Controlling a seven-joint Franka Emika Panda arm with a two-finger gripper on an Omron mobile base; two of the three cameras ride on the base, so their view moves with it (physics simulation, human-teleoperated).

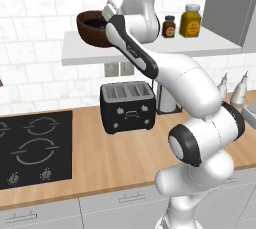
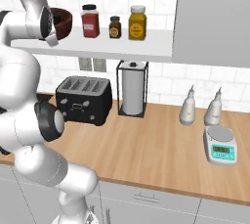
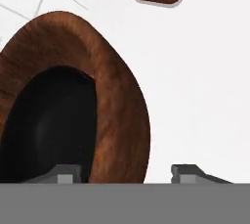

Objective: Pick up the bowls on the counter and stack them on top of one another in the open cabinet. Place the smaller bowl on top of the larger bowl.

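Note:
The larger bowl [image 1: 91, 32], reddish-brown and wood-like, stands at the left end of the open cabinet's white shelf board [image 1: 150, 50]. Inside it lies the smaller bowl [image 3: 49, 125], glossy black, resting on the brown bowl's floor. My gripper [image 3: 125, 173] hangs open just above the brown bowl [image 3: 117, 100], straddling its near rim: one fingertip [image 3: 63, 174] is over the black bowl, the other is outside over the shelf. Nothing is held. From the right base view the brown bowl [image 2: 63, 22] peeks out behind my wrist.
Three jars stand on the shelf [image 2: 107, 47]: a red one [image 2: 90, 21] closest to the bowls, a small dark one [image 2: 114, 27], a yellow one [image 2: 137, 22]. Below on the counter [image 1: 125, 158] are a black toaster [image 1: 127, 107], paper towel holder [image 2: 133, 88], two bottles [image 2: 188, 105], a scale [image 2: 219, 145] and a hob [image 1: 32, 148].

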